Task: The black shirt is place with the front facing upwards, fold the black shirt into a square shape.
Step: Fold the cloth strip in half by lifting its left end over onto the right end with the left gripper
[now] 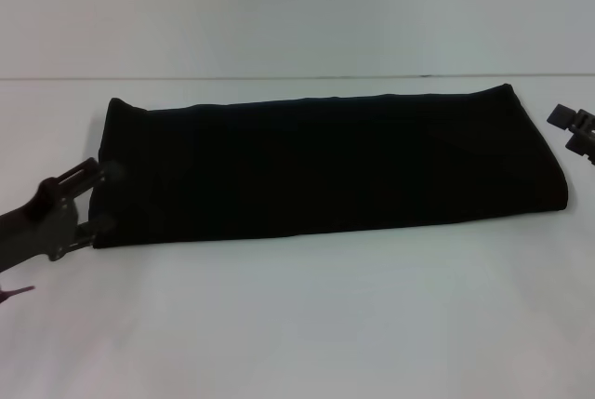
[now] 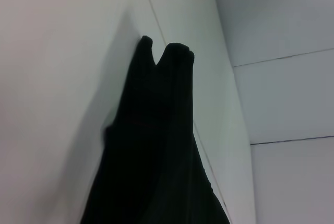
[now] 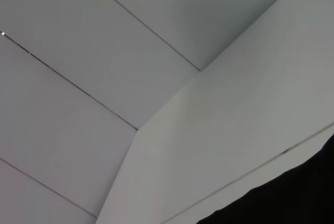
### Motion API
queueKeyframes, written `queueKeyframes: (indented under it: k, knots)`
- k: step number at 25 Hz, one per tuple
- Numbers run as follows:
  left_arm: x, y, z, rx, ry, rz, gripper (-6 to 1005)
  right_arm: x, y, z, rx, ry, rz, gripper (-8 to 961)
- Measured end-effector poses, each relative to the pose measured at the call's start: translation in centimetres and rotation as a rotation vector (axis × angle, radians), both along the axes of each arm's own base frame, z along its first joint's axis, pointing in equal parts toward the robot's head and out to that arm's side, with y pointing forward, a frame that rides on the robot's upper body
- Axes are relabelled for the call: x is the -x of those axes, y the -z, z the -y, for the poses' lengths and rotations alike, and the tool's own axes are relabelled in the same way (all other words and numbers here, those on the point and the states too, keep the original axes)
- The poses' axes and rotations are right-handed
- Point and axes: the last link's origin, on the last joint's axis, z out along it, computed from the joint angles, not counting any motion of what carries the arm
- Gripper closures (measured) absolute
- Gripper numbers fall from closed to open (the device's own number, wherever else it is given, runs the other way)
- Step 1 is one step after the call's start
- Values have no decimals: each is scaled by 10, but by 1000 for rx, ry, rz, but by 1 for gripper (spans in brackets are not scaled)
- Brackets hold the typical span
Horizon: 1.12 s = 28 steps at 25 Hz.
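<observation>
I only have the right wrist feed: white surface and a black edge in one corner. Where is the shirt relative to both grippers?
Observer: The black shirt lies as a long folded band across the table, between both grippers.
Operator: Is the left one on it?
Observer: The left gripper is at the shirt's left end, fingers spread around that edge.
Operator: And mine, the right?
Observer: The right gripper sits just off the shirt's right end, not touching.

one black shirt (image 1: 325,166) lies mid-frame on one white table (image 1: 307,325); two grippers show, left gripper (image 1: 100,196) at left edge, right gripper (image 1: 578,131) at right edge.
</observation>
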Motion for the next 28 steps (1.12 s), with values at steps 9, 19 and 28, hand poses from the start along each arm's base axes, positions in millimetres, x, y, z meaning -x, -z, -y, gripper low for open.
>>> queueKeyframes:
  k: [9, 19, 28]
  knots:
    - [6, 7, -7, 23, -43, -41, 50, -4, 2, 1, -1, 11, 5, 24]
    - [23, -5, 20, 90, -131, 23, 51, -7, 1, 1, -8, 19, 10, 24]
    - [24, 11, 13, 100, -188, 32, 52, -5, 3, 1, -5, 16, 10, 25]
